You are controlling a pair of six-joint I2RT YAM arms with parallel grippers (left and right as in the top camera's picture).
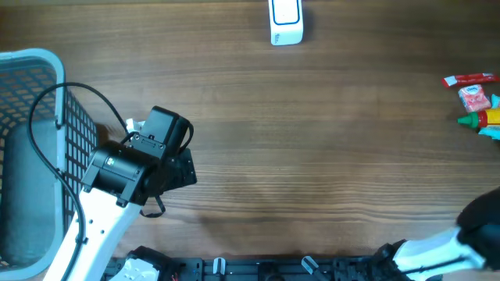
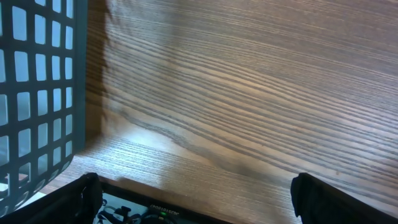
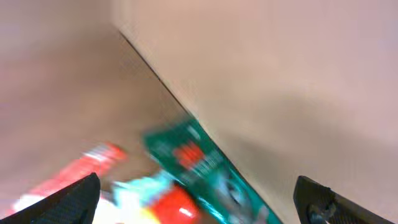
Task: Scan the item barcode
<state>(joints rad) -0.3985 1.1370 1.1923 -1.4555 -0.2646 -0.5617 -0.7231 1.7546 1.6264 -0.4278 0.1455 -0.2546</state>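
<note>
A brown wooden table [image 1: 312, 156] with fine grain fills the overhead view, with a black rail [image 1: 258, 268] along its edge at 6 o'clock. Blurred in the right wrist view, a plain pale wall [image 3: 280, 74] stands at 2 o'clock.

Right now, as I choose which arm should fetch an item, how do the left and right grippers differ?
The left gripper hangs over bare table beside the basket; the right gripper faces the packets at the far right. The left gripper's view is sharp, the right gripper's blurred. From overhead the left arm shows almost whole, the right arm only at the bottom corner. Both are open and empty.
</note>
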